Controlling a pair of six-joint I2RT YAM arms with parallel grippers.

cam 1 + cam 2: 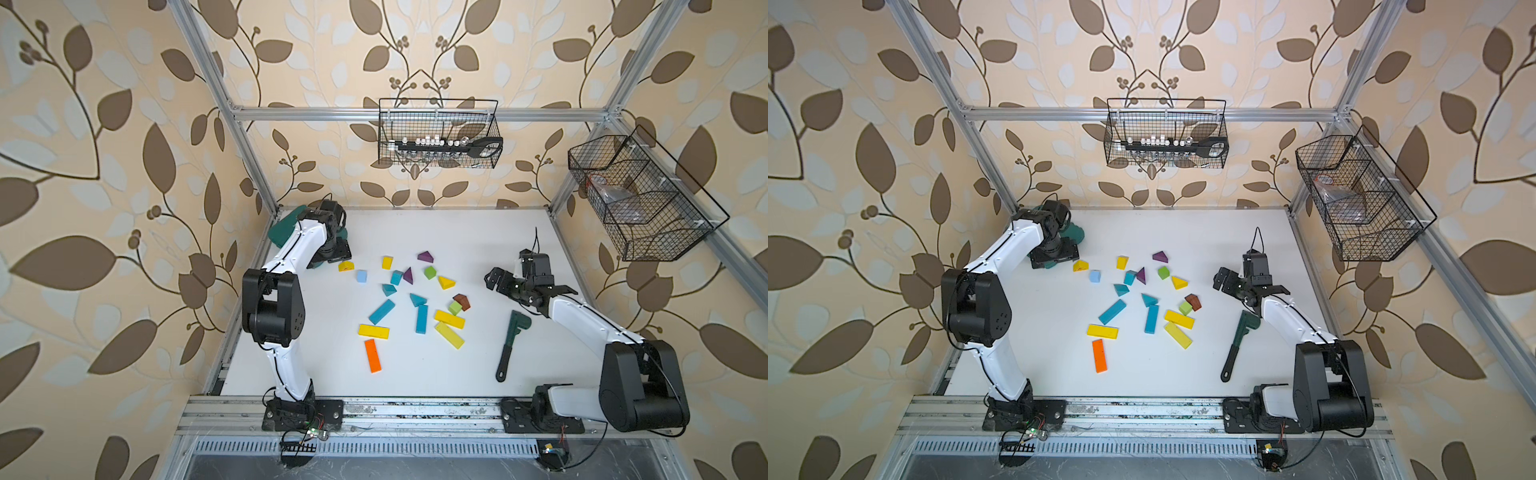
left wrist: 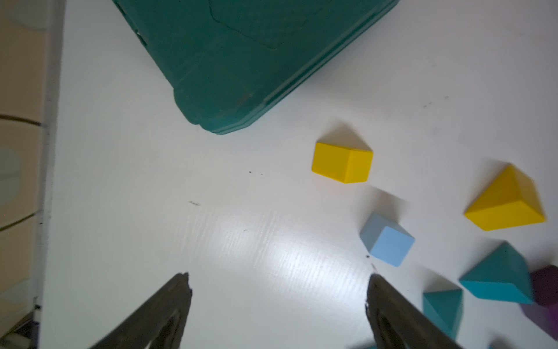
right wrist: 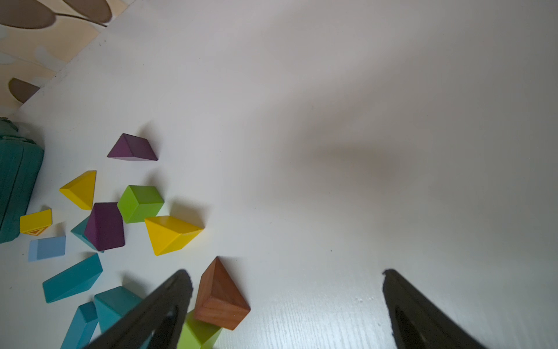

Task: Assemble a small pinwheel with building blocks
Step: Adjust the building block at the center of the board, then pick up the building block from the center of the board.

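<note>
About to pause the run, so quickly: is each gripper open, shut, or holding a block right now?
Left gripper: open, holding nothing.
Right gripper: open, holding nothing.

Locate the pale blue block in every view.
In both top views: pale blue block, left of centre.
Left wrist: the block sits beside a yellow block.
Right wrist: the block sits beside that yellow block.
Shared landmark: teal case, close by in every view.
</note>
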